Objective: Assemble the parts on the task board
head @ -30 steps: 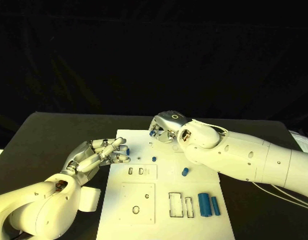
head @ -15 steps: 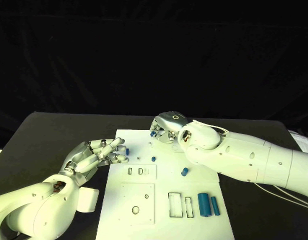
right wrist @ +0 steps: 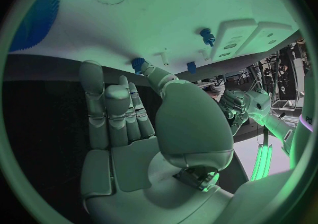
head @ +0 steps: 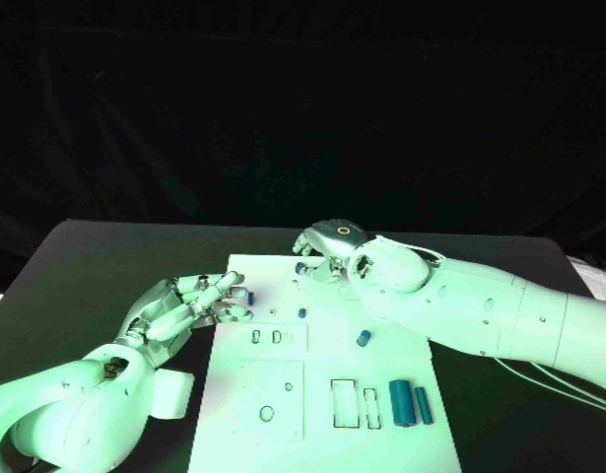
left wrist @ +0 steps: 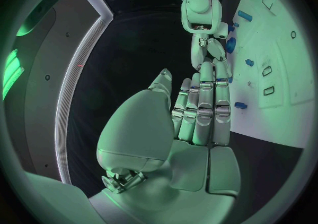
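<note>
The white task board (head: 324, 370) lies in the middle of the table. My right hand (head: 325, 256) hovers over its far edge, and in the right wrist view the thumb tip touches a small blue part (right wrist: 138, 63) standing there, the same blue part (head: 300, 265) seen from the head. The other fingers (right wrist: 109, 110) stretch out and grip nothing. My left hand (head: 192, 305) is at the board's left edge with straight fingers (left wrist: 205, 110), holding nothing. A small blue part (head: 250, 297) lies just beyond its fingertips, also visible as the blue part (left wrist: 240, 105) from the wrist.
More blue parts lie on the board: a small part (head: 303, 313), another part (head: 364, 338), and two long cylinders (head: 411, 402) at the near right. Empty slots (head: 348, 402) sit beside them. The white block (head: 174, 391) left of the board is part of my left arm.
My left hand has stayed at the board's left edge. The right hand has stayed at the far edge.
</note>
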Robot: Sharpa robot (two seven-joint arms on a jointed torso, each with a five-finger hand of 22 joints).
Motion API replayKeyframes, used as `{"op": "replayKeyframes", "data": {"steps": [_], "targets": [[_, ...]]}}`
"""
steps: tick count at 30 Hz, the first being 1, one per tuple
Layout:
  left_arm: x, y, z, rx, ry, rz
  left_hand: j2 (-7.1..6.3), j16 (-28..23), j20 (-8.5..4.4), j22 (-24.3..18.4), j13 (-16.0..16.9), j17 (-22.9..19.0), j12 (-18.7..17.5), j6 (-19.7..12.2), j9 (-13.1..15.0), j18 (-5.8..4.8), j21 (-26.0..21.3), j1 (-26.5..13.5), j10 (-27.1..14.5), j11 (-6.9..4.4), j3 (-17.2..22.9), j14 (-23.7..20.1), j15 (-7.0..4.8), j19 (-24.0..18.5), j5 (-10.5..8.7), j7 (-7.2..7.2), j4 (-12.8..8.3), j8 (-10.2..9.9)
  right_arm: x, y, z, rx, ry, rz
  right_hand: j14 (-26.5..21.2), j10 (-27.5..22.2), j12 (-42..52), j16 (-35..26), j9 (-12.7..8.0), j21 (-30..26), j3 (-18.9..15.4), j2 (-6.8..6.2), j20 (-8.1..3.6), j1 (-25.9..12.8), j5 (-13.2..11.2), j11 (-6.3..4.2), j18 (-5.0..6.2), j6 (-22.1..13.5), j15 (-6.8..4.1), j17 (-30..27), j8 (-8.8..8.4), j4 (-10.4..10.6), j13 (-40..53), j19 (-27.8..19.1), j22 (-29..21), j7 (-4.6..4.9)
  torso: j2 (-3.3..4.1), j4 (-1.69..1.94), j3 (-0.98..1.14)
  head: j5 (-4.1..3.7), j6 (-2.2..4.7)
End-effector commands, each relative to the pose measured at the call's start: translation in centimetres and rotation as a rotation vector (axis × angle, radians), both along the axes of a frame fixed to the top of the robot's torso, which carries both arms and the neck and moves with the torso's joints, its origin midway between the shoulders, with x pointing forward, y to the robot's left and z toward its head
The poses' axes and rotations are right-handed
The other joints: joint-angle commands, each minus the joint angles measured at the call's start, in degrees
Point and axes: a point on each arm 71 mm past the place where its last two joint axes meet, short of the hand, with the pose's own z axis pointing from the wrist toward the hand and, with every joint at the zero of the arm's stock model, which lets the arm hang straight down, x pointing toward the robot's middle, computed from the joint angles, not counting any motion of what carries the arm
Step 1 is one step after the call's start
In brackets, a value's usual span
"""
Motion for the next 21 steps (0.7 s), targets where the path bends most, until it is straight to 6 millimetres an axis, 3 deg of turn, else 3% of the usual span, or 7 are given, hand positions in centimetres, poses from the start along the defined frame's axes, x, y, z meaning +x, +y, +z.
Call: {"op": "replayKeyframes", "data": {"steps": [1, 10, 12, 14, 18, 19, 21], "targets": [[0.0, -0.2, 0.2, -0.012, -0.004, -0.022, -0.01, 0.08, 0.1, -0.1, -0.02, 0.08, -0.3, 0.13, -0.07, 0.66, 0.09, 0.45, 0.15, 0.24, -0.23, 0.19, 0.17, 0.46, -0.29, 0.29, -0.26, -0.36, 0.0, 0.0, -0.1, -0.012, 0.008, -0.01, 0.06, -0.32, 0.14, -0.28, -0.01, -0.13, -0.4, -0.13, -0.01, 0.28, 0.0, 0.01, 0.18, -0.23, 0.42, -0.14, 0.03, 0.16, 0.09, -0.35, 0.05, 0.05, 0.04, 0.0, -0.03, -0.01, 0.02], [0.0, -0.1, 0.2, -0.012, -0.002, -0.023, -0.01, 0.06, 0.11, -0.11, -0.03, 0.12, -0.34, 0.11, -0.07, 0.66, 0.08, 0.44, 0.12, 0.25, -0.25, 0.17, 0.18, 0.45, -0.29, 0.29, -0.27, -0.39, -1.3, -2.0, 1.1, 0.083, -0.013, -0.016, 1.22, 5.52, 2.31, 3.11, 0.49, 3.38, -0.15, 0.7, -0.09, 1.39, 0.24, -0.85, -0.22, 3.13, -0.17, 3.74, 1.01, 1.89, 0.62, 1.51, 4.53, -0.2, 0.03, -0.17, 0.03, -0.25, 0.1], [0.0, -0.1, 0.2, -0.013, -0.003, -0.024, -0.01, 0.03, 0.11, -0.13, -0.04, 0.18, -0.41, 0.08, -0.08, 0.66, 0.06, 0.44, 0.07, 0.27, -0.27, 0.14, 0.19, 0.45, -0.29, 0.3, -0.27, -0.45, -1.7, -3.3, 1.5, 0.127, 0.003, -0.04, 1.79, 8.57, 3.43, 5.28, 0.52, 5.31, -0.01, 0.42, -0.4, 1.19, 0.3, -1.37, -0.57, 3.87, -0.56, 6.45, 1.13, 2.58, 1.05, 2.52, 7.15, -0.18, 0.03, -0.16, -0.02, -0.37, 0.2], [0.0, 0.0, 0.2, -0.013, -0.003, -0.024, -0.01, 0.03, 0.11, -0.13, -0.04, 0.18, -0.41, 0.08, -0.08, 0.66, 0.06, 0.44, 0.07, 0.27, -0.27, 0.14, 0.19, 0.45, -0.29, 0.3, -0.27, -0.45, -2.3, -5.5, 2.1, 0.18, 0.05, -0.089, 3.18, 13.73, 5.67, 11.45, 0.45, 10.04, -0.71, -0.71, -1.07, 0.38, 0.55, -2.29, -1.64, 4.2, -1.38, 15.05, 1.01, 3.52, 2.33, 5.12, 14.04, -0.41, -0.01, -0.49, 0.02, -0.4, 0.34], [0.0, 0.1, 0.2, -0.013, -0.004, -0.022, 0.0, 0.01, 0.12, -0.14, -0.05, 0.21, -0.45, 0.07, -0.08, 0.65, 0.04, 0.45, 0.05, 0.27, -0.28, 0.11, 0.2, 0.43, -0.28, 0.29, -0.28, -0.48, -3.1, -8.4, 2.3, 0.21, 0.134, -0.165, 3.33, 22.19, 11.67, 14.58, 0.18, 14.17, -5.75, -3.29, -2.82, -1.76, 3.41, -4.08, -2.5, 2.94, -3.01, 18.87, 0.34, 5.8, 7.21, 7.11, 19.66, -1.85, -0.01, -0.92, 0.16, -0.26, 0.56], [0.0, 0.1, 0.2, -0.013, -0.004, -0.022, 0.0, 0.01, 0.12, -0.14, -0.05, 0.21, -0.45, 0.07, -0.08, 0.65, 0.04, 0.45, 0.05, 0.27, -0.28, 0.11, 0.2, 0.43, -0.28, 0.29, -0.28, -0.48, -3.3, -9.1, 2.2, 0.21, 0.153, -0.182, 3.4, 22.64, 13.59, 15.87, 0.21, 15.43, -8.47, -3.46, -3.25, -1.74, 5.04, -4.36, -2.78, 2.64, -3.33, 20.51, 0.4, 6.64, 9.51, 7.6, 21.38, -2.11, 0.01, -1.11, 0.24, -0.23, 0.63], [0.0, 0.1, 0.1, -0.012, -0.003, -0.022, 0.0, 0.01, 0.12, -0.14, -0.05, 0.21, -0.45, 0.07, -0.08, 0.65, 0.04, 0.45, 0.05, 0.27, -0.28, 0.11, 0.2, 0.43, -0.28, 0.29, -0.28, -0.48, -3.4, -10.2, 2.1, 0.206, 0.183, -0.215, 3.41, 21.35, 19.61, 18.37, 0.29, 17.68, -14.2, -2.02, -3.7, 0.23, 6.33, -4.48, -3.2, 2.21, -3.19, 23.86, 0.58, 8.57, 17.18, 8.13, 24.51, -2.41, 0.01, -1.33, 0.36, -0.16, 0.75]]}}
